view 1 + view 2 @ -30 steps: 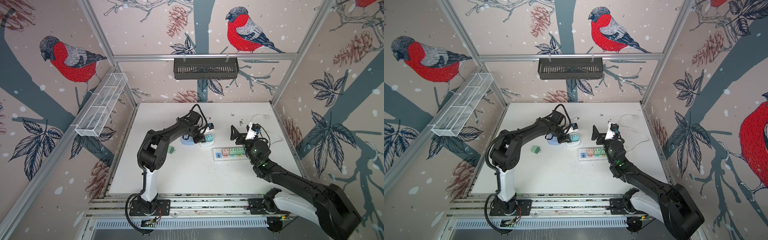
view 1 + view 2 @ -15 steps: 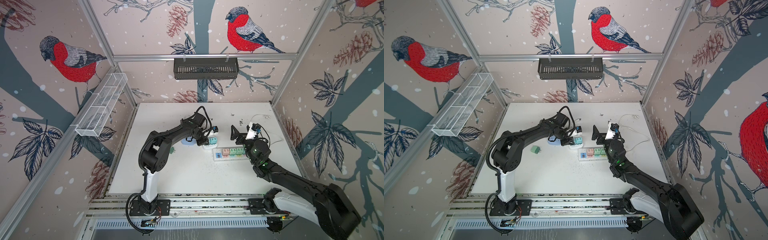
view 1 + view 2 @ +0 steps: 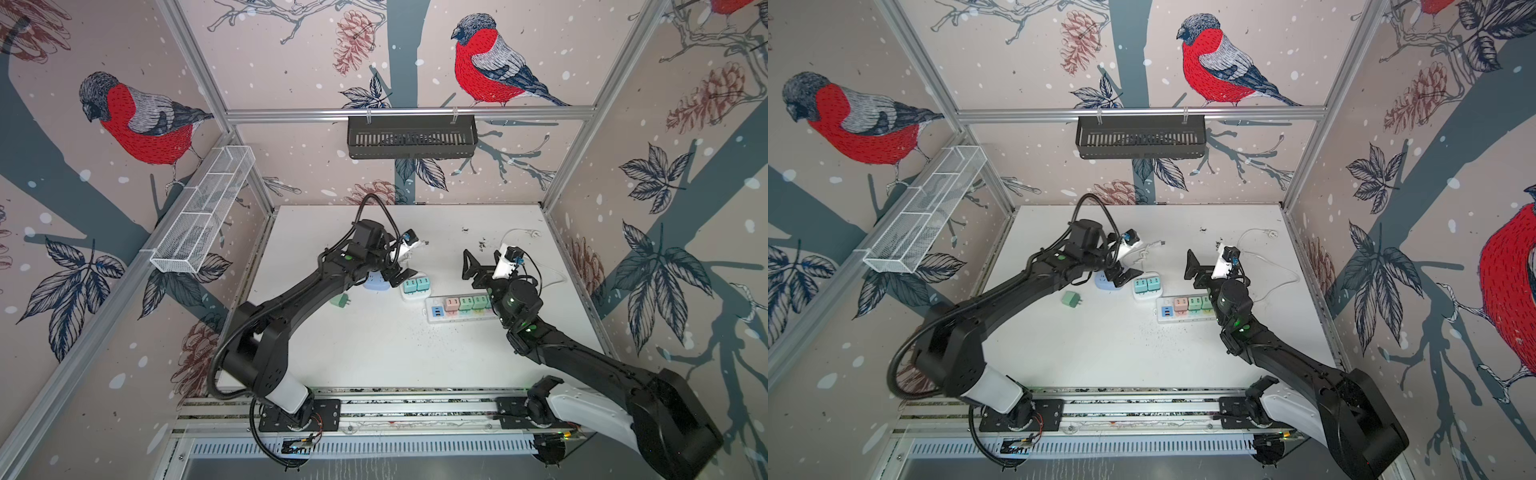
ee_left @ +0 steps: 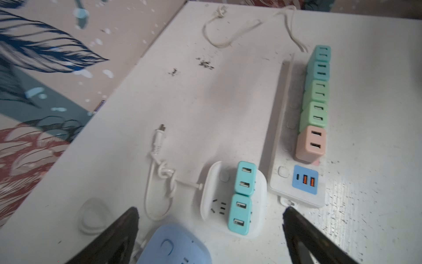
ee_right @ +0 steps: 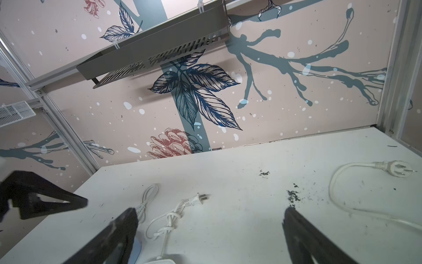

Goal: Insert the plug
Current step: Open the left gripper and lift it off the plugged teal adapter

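Note:
Two teal plugs (image 4: 242, 196) stand side by side in the small white socket (image 4: 212, 182), seen in both top views (image 3: 417, 285) (image 3: 1147, 286). My left gripper (image 4: 210, 210) is raised well above the table, back from that socket, open, with nothing between its fingers (image 3: 400, 274) (image 3: 1126, 276). A loose green plug (image 3: 341, 300) (image 3: 1071, 299) lies on the table under the left arm. My right gripper (image 5: 210, 210) is open and empty, raised beside the long power strip's far end (image 3: 478, 270) (image 3: 1196, 272).
The long white power strip (image 4: 277, 137) (image 3: 436, 322) carries a pink, two green and two teal plugs. A pale blue round socket (image 4: 175, 246) (image 3: 376, 286) lies by the left gripper. White cords (image 5: 198, 198) and a three-pin plug (image 5: 398, 169) trail toward the back wall.
My left gripper was shut on a teal plug at the small white socket; it has opened and let go, leaving the plug in the socket. The right arm has not moved.

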`<state>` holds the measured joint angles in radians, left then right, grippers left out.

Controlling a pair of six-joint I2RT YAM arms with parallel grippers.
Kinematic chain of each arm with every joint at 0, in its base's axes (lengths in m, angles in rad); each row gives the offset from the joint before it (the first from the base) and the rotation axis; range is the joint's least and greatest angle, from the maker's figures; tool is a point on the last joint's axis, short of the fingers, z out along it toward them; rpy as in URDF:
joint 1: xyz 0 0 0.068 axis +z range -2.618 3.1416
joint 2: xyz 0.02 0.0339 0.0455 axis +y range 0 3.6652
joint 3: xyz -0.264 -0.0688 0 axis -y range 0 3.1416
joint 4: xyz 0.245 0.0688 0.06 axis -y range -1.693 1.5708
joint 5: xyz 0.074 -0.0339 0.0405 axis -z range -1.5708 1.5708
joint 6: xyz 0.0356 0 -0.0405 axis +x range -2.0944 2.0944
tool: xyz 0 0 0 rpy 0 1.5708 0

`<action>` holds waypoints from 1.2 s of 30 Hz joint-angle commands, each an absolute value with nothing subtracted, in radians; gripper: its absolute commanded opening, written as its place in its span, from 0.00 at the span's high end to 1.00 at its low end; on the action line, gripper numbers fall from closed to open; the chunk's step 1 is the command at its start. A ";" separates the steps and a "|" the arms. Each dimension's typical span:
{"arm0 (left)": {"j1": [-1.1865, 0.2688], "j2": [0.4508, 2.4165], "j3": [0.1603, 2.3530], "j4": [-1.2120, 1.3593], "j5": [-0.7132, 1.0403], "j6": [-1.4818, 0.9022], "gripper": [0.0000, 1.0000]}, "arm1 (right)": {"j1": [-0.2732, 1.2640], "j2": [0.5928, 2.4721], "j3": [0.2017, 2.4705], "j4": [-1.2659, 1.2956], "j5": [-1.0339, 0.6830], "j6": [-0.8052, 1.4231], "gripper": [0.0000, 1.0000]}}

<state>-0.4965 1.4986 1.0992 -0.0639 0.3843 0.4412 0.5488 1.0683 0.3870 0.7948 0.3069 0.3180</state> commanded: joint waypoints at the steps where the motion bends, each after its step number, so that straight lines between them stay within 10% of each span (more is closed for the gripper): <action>1: -0.436 1.376 0.940 0.399 0.167 0.120 0.02 | 0.546 1.078 0.394 0.802 0.310 0.333 0.00; 11: -0.324 1.376 0.991 0.333 -0.069 -0.160 0.02 | 0.514 1.105 0.483 0.644 0.274 0.433 0.00; 36: -0.334 2.075 1.642 -0.511 0.037 -0.261 0.14 | 0.439 1.119 0.533 0.551 0.115 0.515 0.00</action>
<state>-0.3180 2.0346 1.6035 -0.3756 0.0498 -0.2897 0.4416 1.1130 0.5259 0.5392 0.1352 0.4992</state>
